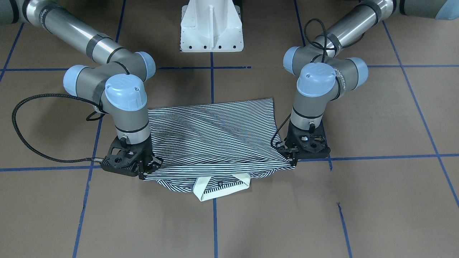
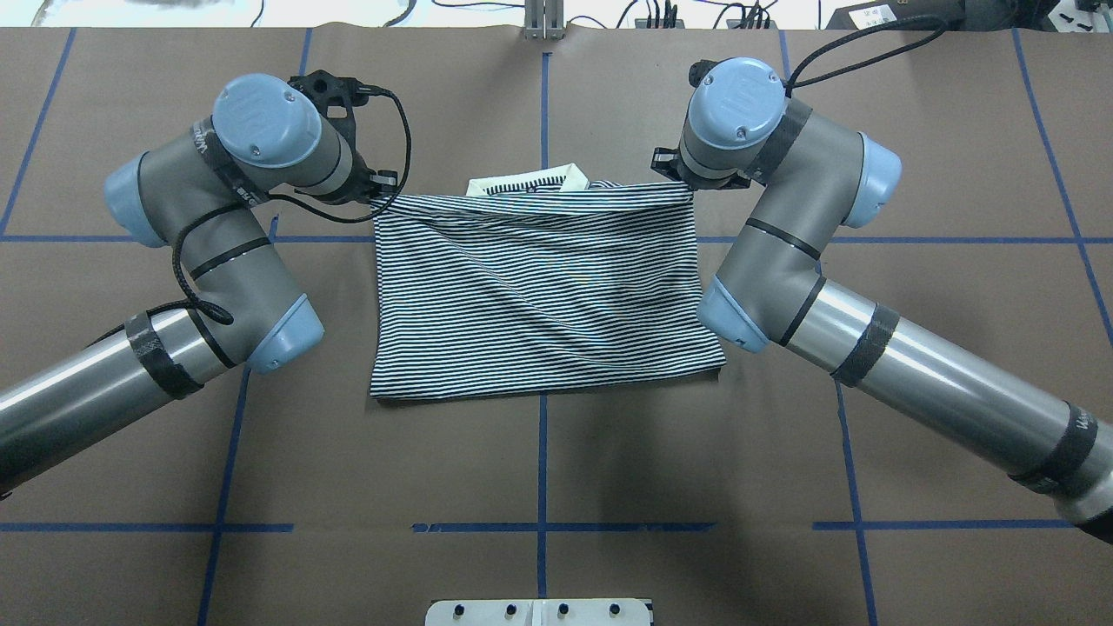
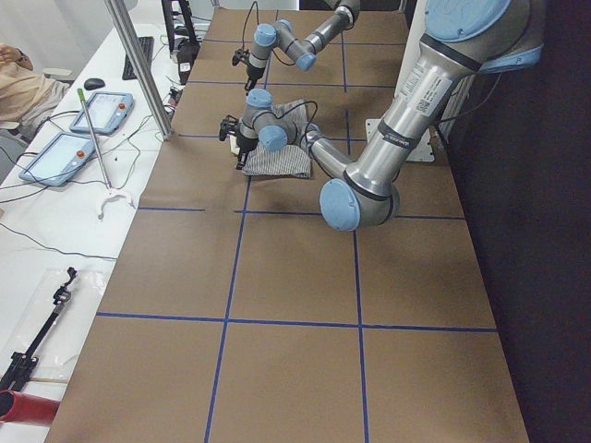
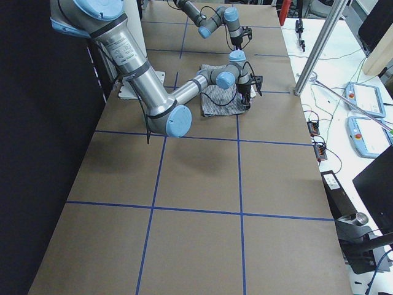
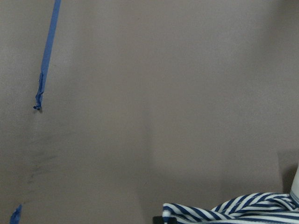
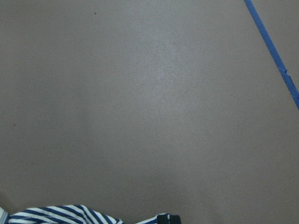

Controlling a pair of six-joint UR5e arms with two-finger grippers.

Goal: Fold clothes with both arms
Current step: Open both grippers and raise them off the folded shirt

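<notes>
Evidently the left claw (image 2: 380,196) was clamped on one far corner of the striped polo shirt (image 2: 539,287), which lay folded on the table (image 2: 539,469) between both claws, its cream collar (image 2: 522,184) poking past the held edge. The right claw (image 2: 674,174) pinched the opposite far corner.

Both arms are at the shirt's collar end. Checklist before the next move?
1. Left gripper shut on a polo shirt corner: ok, fabric is drawn to a point there.
2. Right gripper shut on the other corner: ok.
3. Top layer flat: not ok, diagonal wrinkles run across it.
4. Collar covered by the fold: not ok, it pokes out past the edge.
5. How deep each pinch sits: cannot tell, the wrist views show only a sliver of fabric.
</notes>
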